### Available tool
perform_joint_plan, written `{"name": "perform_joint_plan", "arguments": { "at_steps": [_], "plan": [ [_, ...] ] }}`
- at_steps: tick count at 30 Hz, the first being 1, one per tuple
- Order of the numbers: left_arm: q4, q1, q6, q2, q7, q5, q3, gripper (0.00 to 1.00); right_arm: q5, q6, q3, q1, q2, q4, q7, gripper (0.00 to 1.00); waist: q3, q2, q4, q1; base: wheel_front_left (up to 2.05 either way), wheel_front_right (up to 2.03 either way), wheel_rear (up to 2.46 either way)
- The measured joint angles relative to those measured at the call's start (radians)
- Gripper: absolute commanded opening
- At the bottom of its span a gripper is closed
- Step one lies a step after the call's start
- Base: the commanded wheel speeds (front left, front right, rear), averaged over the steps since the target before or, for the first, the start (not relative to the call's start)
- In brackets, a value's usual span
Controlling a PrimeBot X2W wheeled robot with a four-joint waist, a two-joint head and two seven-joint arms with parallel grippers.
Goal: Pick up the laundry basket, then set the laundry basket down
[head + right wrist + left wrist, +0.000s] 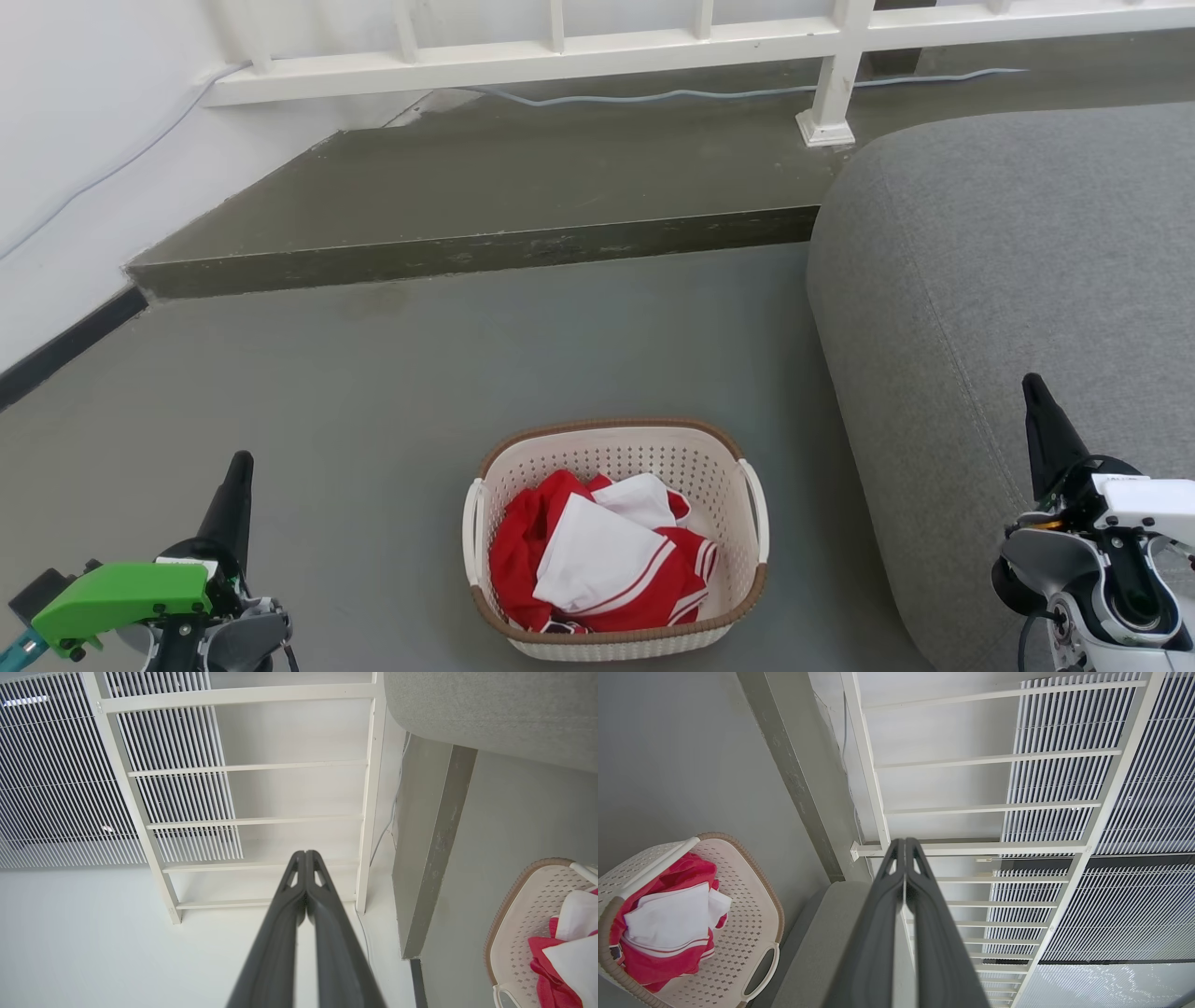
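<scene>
- Head view: the laundry basket (616, 459) stands upright on the grey floor (401, 373), low in the middle of the picture. It is just beside the left edge of a grey sofa (1008, 280).
- Red and white clothes (597, 560) lie crumpled inside it, below the brown rim. Its two white handles (471, 527) are at its left and right sides, and nothing touches them.
- The left jaws are at the lower left, with a dark finger (233, 504) pointing up above a green part (121, 593). They are well apart from the basket.
- The right jaws are at the lower right, in front of the sofa, also clear of the basket. From this angle I cannot tell whether either pair is together.
- Beyond the basket a low step (467, 247) crosses the floor. A white railing (560, 51) and a thin cable (653, 93) run behind it.
- Left wrist view: the left jaws are pressed together along their length with nothing between them. Their fingers (878, 933) point toward the railing (994, 807) and slatted blinds (1148, 788).
- The basket (742, 891) sits at the lower left of this view with the clothes (668, 919) in it. It is next to the sofa (817, 952) and off to the side of the fingers.
- Right wrist view: the right jaws are likewise closed against each other and empty. Their fingers (280, 942) are aimed at the railing (233, 821).
- The basket (523, 914) shows partly at the lower right edge, below the sofa (490, 709) and beside the step (430, 849).
</scene>
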Motion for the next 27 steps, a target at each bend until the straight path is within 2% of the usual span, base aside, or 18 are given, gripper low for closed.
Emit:
{"name": "perform_joint_plan", "arguments": {
  "at_steps": [27],
  "plan": [
    [0.0,0.0,0.0,0.0,0.0,0.0,0.001,0.0,0.0,0.0,-0.002,-0.001,0.002,0.006,0.003,0.0,0.0,0.0,0.0,0.0,0.0,0.0,0.0]
  ]
}}
